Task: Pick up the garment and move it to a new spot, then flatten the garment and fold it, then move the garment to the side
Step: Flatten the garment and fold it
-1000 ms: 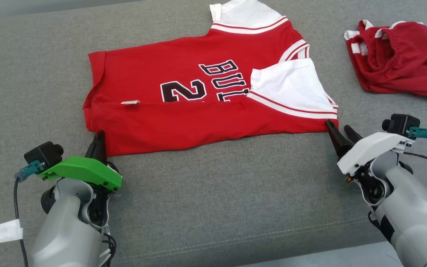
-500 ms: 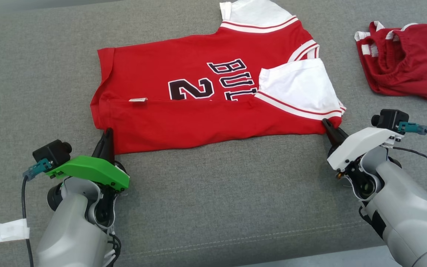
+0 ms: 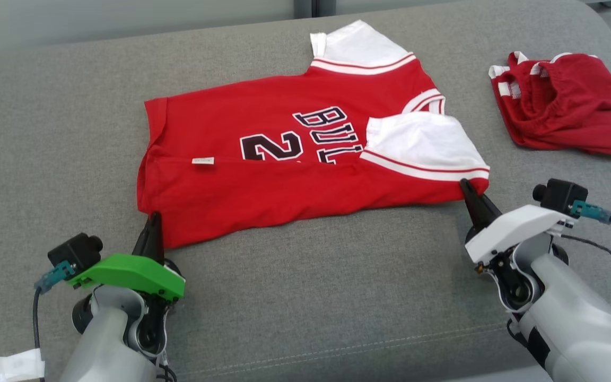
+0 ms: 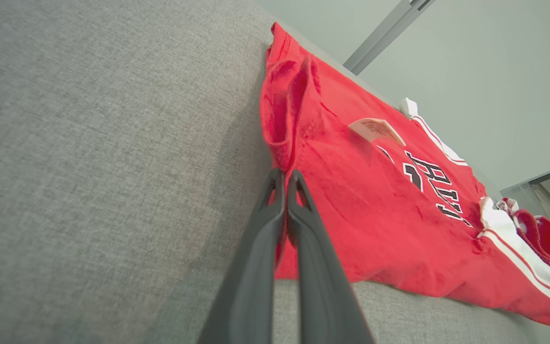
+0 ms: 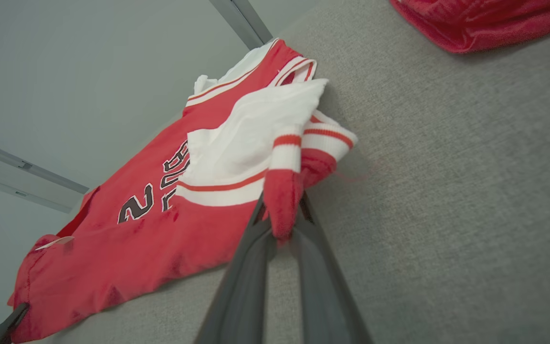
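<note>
Left gripper [image 3: 154, 218]: fingers together, pinching the jersey [image 3: 284, 175] at its near hem corner; how many layers, hard to tell. Jersey lies on the grey cushion [image 3: 305, 297], long axis left–right, hem left, collar right. Right gripper [image 3: 465, 185]: open a second ago, now clamped on the near shoulder corner. Both corners held, so the fold can start.

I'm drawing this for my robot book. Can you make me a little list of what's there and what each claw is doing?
surface: grey couch cushion
main thing: red and white shirt, lying partly folded, number and letters showing
left gripper: shut on the shirt's bottom corner
right gripper: shut on the shirt's corner by the white sleeve
other thing: red shorts, crumpled, apart from the shirt, on the right gripper's side
</note>
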Motion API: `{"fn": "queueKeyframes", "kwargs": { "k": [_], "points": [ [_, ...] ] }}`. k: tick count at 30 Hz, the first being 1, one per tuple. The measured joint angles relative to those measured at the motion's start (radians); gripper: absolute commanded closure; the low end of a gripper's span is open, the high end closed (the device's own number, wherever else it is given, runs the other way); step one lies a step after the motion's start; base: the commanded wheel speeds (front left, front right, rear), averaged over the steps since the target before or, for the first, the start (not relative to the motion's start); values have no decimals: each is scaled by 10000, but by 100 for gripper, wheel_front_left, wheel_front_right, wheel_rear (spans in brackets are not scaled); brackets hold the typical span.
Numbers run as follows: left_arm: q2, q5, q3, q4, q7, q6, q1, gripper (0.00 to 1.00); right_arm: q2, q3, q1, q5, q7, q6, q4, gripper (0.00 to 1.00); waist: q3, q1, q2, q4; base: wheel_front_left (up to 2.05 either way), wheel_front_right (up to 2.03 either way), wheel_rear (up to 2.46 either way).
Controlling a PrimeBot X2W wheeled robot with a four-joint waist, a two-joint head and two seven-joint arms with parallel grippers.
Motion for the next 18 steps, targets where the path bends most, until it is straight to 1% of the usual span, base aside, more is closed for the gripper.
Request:
{"fn": "queueKeyframes", "kwargs": {
  "k": [12, 18],
  "points": [
    [4, -205, 320, -529, -67, 0, 1482, 100, -42, 140, 1767, 140, -278, 0, -894, 100, -1164, 0, 0, -55, 0, 0, 0],
    [31, -201, 270, -1103, -105, 23, 2163, 100, -447, 117, 2549, 151, -291, 0, -1243, 100, -1665, 0, 0, -135, 0, 0, 0]
  ]
}}
